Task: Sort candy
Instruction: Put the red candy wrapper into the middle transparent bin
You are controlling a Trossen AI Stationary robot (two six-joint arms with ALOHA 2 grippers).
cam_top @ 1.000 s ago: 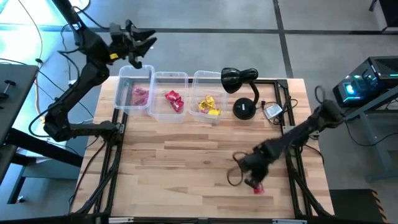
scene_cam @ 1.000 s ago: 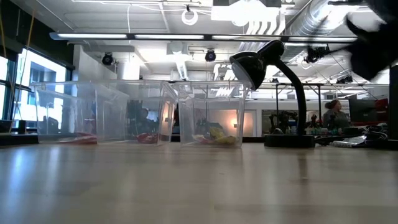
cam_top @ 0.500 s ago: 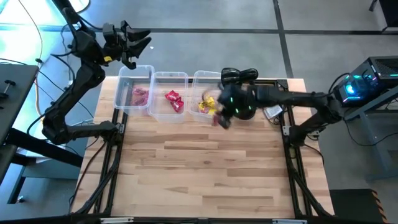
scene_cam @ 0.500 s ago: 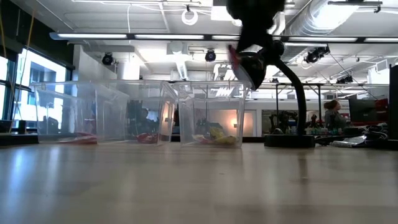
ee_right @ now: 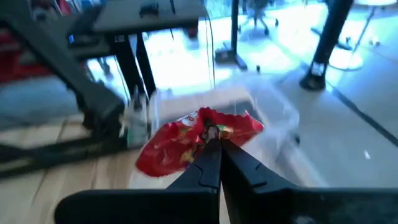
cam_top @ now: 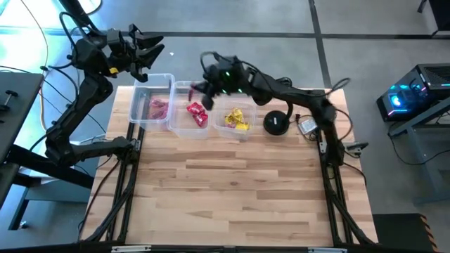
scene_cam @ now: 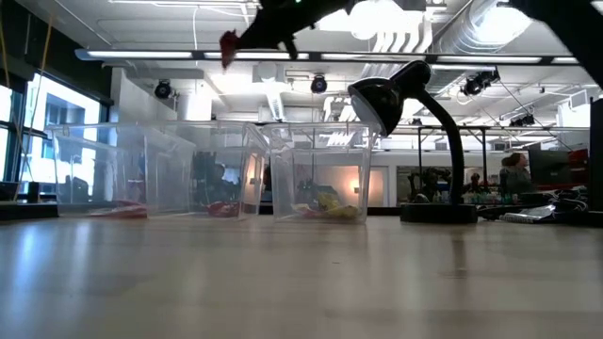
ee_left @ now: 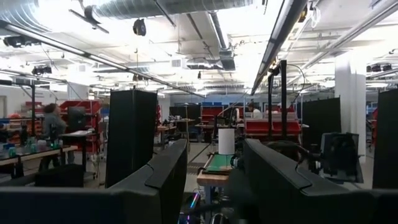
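The red candy packet (ee_right: 198,142) hangs pinched by one edge in the closed jaws of the right gripper (cam_top: 199,89), high above the middle tub (cam_top: 191,105), the landmark here. The grip looks thin: only a corner of the wrapper is caught, so the packet could slip free on the way and land in the wrong tub or on the surface (cam_top: 232,190). A release this high could also let the light wrapper drift sideways, and the walls of neighbouring tubs touch, so there is little margin. The middle tub already holds red candy (cam_top: 197,113); the tub on its left (cam_top: 153,98) holds pink candy (cam_top: 157,107), the tub on its right (cam_top: 235,105) yellow candy (cam_top: 237,119). Beyond that right tub stands the black desk lamp (cam_top: 273,102), and the right arm reaches across over it, so a low retreat could knock its head. The left gripper (cam_top: 145,48) waits beyond the left tub, off the surface, jaws partly open and holding nothing.
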